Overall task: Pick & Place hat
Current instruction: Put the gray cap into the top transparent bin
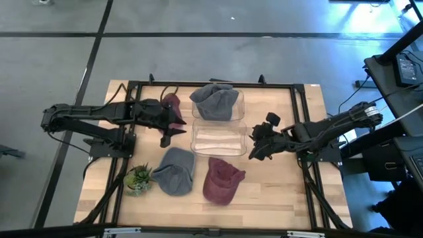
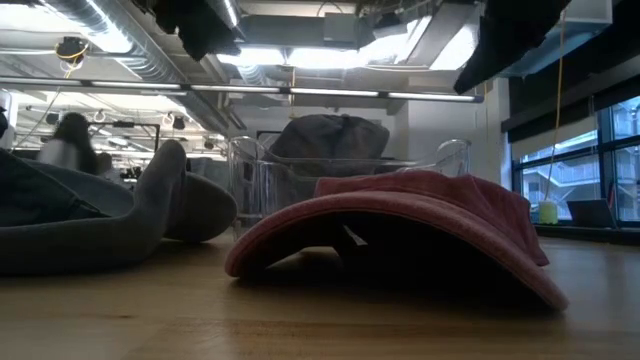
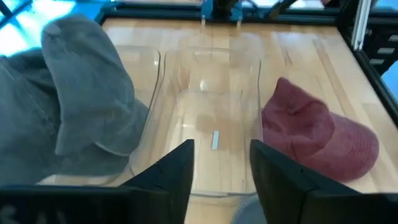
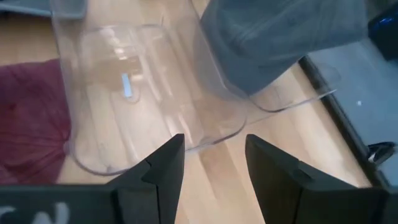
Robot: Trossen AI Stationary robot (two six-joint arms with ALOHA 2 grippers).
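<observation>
Wooden table (image 1: 277, 192) framed by black rails, with both dark arms reaching in from the sides. Near its middle, two clear plastic bins side by side: the far bin (image 1: 228, 114) filled by a grey hat (image 1: 215, 100), the near bin (image 1: 218, 140) holding no hat (only bare wood seen through its bottom). In front of the near bin, a second grey hat (image 1: 175, 170) and a dark red hat (image 1: 221, 180) lying on the table, close together, not in any bin. Another dark red hat (image 1: 173, 106) left of the far bin, partly under the left arm. Small green plant (image 1: 138, 178) near the front left corner, just beside the second grey hat.

Left gripper (image 1: 173, 127) beside the left edge of the bins, fingers spread apart, nothing between them. Right gripper (image 1: 256, 142) just right of the near bin, fingers likewise parted and holding nothing
</observation>
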